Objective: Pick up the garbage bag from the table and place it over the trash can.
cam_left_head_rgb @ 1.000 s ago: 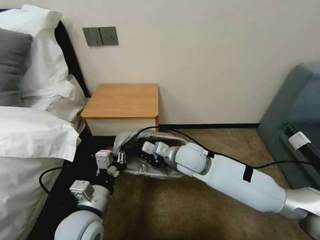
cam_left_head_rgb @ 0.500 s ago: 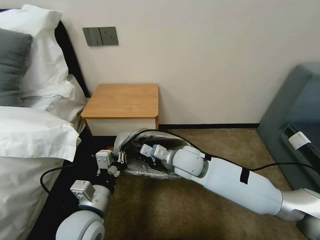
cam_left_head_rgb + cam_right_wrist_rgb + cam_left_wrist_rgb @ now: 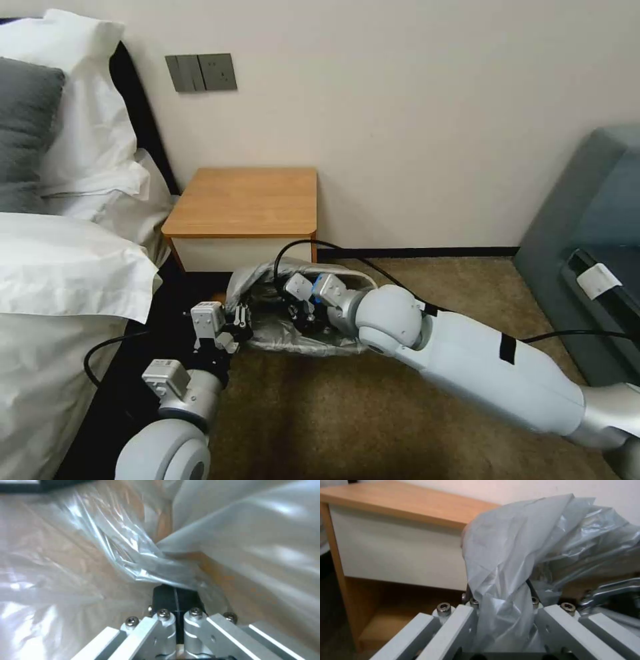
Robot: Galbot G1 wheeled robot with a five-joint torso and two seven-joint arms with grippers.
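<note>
The grey garbage bag [image 3: 287, 337] lies crumpled over the trash can, whose cream rim [image 3: 352, 275] peeks out at the back right, on the carpet in front of the table [image 3: 247, 200]. My left gripper [image 3: 239, 325] is at the bag's left edge and shut on a bunched strip of the garbage bag [image 3: 506, 555], which rises between its fingers beside the table [image 3: 403, 505]. My right gripper [image 3: 301, 315] reaches down inside the bag's mouth. Its black pads [image 3: 175, 597] are pressed together with a fold of the garbage bag [image 3: 150, 565] running into their tips.
A bed with white bedding [image 3: 60, 267] lies close on the left, beside my left arm. A grey sofa [image 3: 587, 227] stands at the right. Open carpet [image 3: 333, 413] lies in front of the bin. A black cable [image 3: 293, 248] loops over the bag by the nightstand.
My right arm has risen a little, with its gripper still in the bag's mouth. The bag's near side sits a little flatter. My left gripper has kept its place.
</note>
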